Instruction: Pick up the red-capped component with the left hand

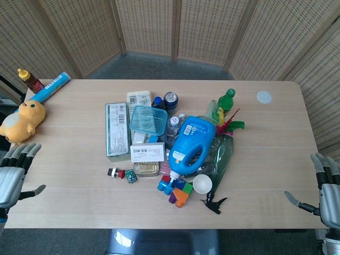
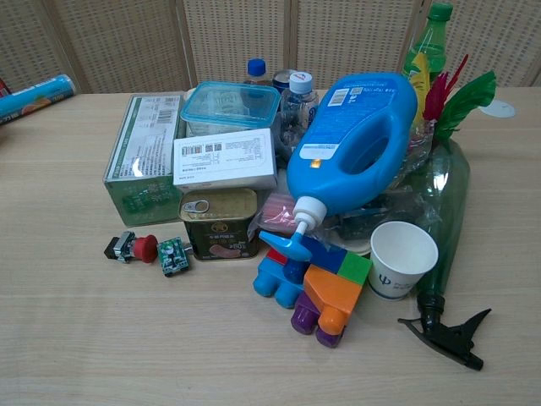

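The red-capped component (image 1: 115, 173) (image 2: 132, 248) is a small black part with a red cap, lying on its side on the table just left of a little green circuit piece (image 1: 130, 176) (image 2: 173, 256). My left hand (image 1: 14, 174) hovers at the table's left edge, fingers spread, holding nothing, well left of the component. At the right edge my right hand (image 1: 323, 192) is also spread and empty. Neither hand shows in the chest view.
A clutter fills the middle: green box (image 1: 116, 129), white box (image 2: 224, 158), tin can (image 2: 219, 222), blue detergent jug (image 1: 194, 143), toy bricks (image 2: 311, 285), paper cup (image 2: 401, 259), green spray bottle (image 2: 439, 220). A yellow plush duck (image 1: 22, 120) sits far left.
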